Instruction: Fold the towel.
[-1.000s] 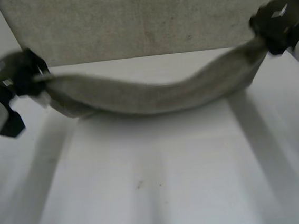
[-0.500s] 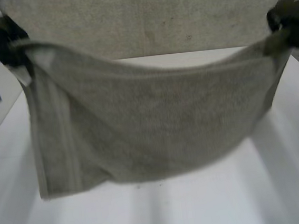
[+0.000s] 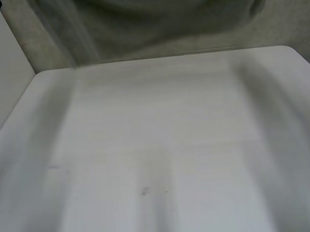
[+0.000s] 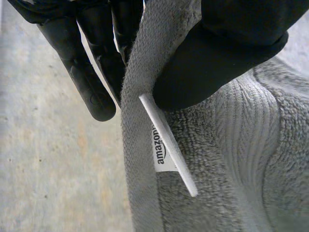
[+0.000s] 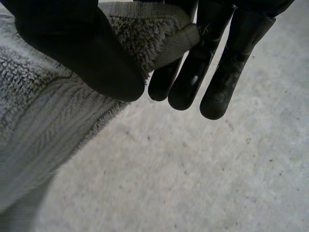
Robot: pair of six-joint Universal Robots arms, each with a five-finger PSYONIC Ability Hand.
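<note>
Left hand (image 4: 217, 58): thumb and fingers pinch the towel (image 4: 236, 154) edge, thumb tip touching the white label (image 4: 166, 145).
Right hand (image 5: 82, 48): thumb and fingers clamped on the towel's right corner hem.
Towel: grey, hanging between both hands, lifted off the table at the far side.
Table (image 3: 163, 148): white, below and nearer than the towel.
Wall (image 5: 193, 169): grey concrete behind the hands.

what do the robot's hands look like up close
Both are black machine hands with a dull, slightly shiny finish. The left hand has a broad, rounded thumb and slimmer, tube-like fingers with blunt rounded tips. The right hand is built the same way. Fingers on both carry a small round dimple near the tip.
</note>
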